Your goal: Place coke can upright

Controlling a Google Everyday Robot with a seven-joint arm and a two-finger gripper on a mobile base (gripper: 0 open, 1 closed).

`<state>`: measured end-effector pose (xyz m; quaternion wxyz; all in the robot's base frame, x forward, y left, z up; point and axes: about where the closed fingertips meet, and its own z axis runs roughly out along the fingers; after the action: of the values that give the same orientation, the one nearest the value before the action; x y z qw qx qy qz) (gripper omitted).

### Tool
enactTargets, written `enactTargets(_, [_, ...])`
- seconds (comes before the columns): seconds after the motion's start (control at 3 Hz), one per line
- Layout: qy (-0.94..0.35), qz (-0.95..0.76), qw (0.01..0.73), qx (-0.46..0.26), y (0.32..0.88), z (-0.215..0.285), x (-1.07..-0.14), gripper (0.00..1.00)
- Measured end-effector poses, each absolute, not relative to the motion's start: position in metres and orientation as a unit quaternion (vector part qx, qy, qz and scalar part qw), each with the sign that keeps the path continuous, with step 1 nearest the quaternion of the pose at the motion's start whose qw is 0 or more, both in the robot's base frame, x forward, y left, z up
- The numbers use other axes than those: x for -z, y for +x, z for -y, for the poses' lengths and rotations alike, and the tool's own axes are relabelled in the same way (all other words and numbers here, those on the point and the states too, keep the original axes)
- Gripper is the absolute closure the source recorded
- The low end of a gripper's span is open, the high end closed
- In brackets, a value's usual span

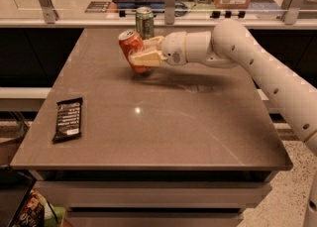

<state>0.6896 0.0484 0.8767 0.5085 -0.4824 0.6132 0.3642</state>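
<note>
The coke can point(132, 47) is red-orange with a silver top. It is tilted to the left, with its base at or just above the brown table point(163, 117) near the far edge. My gripper point(143, 51) reaches in from the right and is shut on the coke can, with one cream finger point(146, 58) across its front. My white arm point(237, 52) stretches across from the right side.
A green can point(144, 21) stands upright just behind the coke can at the table's far edge. A dark snack packet point(68, 119) lies flat near the left front. A counter with a glass rail, trays and a cardboard box runs behind the table.
</note>
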Motion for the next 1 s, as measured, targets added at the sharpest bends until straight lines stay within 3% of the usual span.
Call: enactTargets(1.0, [-0.453,-0.607,0.514,-0.402,0.699,-0.048,-0.857,1.00])
